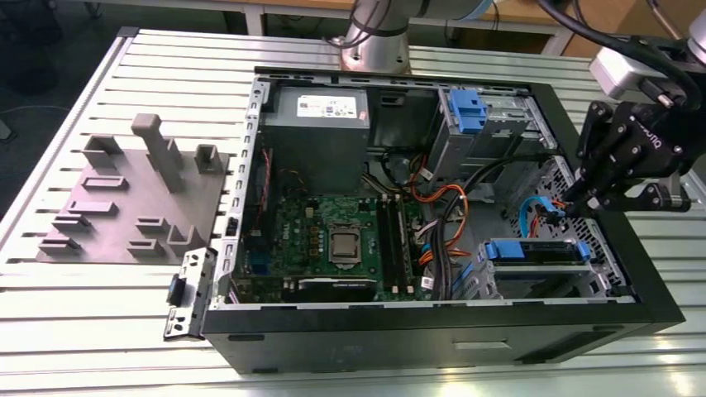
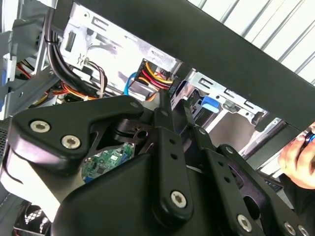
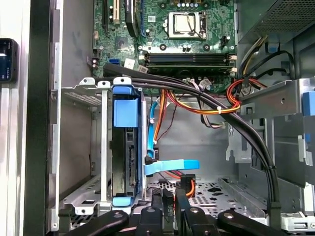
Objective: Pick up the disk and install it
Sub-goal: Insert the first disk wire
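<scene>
The open computer case point(image 1: 441, 331) lies on a slatted table point(image 1: 66, 314), motherboard point(image 1: 331, 240) exposed. The disk point(image 3: 123, 147) sits seated on edge in its metal drive cage point(image 3: 81, 142). Black and orange cables point(image 3: 206, 98) cross just beside it. The gripper point(image 3: 169, 194), fingers nearly together and holding nothing, hangs inside the case wall, near the cage.

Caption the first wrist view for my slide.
End effector level with the rim of the open computer case, near the disk seated in its bay.
</scene>
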### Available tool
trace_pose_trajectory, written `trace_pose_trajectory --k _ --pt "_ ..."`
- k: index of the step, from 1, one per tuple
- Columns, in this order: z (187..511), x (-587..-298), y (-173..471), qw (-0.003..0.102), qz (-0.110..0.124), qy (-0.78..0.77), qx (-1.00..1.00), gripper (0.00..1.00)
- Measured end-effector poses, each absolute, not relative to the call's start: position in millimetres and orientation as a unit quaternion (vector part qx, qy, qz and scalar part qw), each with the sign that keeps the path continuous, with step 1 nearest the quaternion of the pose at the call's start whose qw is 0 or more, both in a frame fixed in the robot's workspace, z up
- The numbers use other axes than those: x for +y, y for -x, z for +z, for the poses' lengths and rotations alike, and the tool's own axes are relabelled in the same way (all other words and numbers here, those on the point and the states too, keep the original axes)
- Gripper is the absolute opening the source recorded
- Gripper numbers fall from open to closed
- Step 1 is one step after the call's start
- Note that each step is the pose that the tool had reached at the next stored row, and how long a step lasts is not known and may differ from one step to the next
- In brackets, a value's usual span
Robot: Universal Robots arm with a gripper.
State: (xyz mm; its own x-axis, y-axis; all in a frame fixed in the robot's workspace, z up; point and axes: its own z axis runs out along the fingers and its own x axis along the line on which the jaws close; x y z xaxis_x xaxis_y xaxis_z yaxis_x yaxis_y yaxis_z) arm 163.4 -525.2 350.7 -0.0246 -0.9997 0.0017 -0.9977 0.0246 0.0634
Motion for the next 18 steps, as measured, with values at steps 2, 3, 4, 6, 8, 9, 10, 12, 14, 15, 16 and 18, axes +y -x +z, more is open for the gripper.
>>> trace_pose_trajectory --k 2,3,4,6,8,9,10,12,14,15,16,18 --pt "349.0 -525.2 -163.8 0.023 -0.022 -0.698 -0.715 0.25" --pt "348.2 -525.2 -164.1 0.023 -0.022 -0.698 -0.715 0.25" --pt "347.3 -525.2 -164.5 0.023 -0.022 -0.698 -0.715 0.25" --pt "345.8 -525.2 -165.3 0.024 -0.022 -0.698 -0.715 0.25" --pt "344.2 -525.2 -166.1 0.024 -0.023 -0.698 -0.715 0.25" --pt "343.5 -525.2 -166.5 0.024 -0.023 -0.698 -0.715 0.25" --pt "343.0 -525.2 -166.9 0.024 -0.023 -0.698 -0.715 0.24" --pt "342.8 -525.2 -167.0 0.024 -0.023 -0.698 -0.715 0.17" --pt "342.6 -525.2 -167.1 0.024 -0.023 -0.698 -0.715 0.16" --pt "342.6 -525.2 -167.1 0.024 -0.023 -0.698 -0.715 0.16" --pt "342.6 -525.2 -167.1 0.024 -0.023 -0.698 -0.715 0.16" --pt "342.6 -525.2 -167.1 0.024 -0.022 -0.698 -0.715 0.16"
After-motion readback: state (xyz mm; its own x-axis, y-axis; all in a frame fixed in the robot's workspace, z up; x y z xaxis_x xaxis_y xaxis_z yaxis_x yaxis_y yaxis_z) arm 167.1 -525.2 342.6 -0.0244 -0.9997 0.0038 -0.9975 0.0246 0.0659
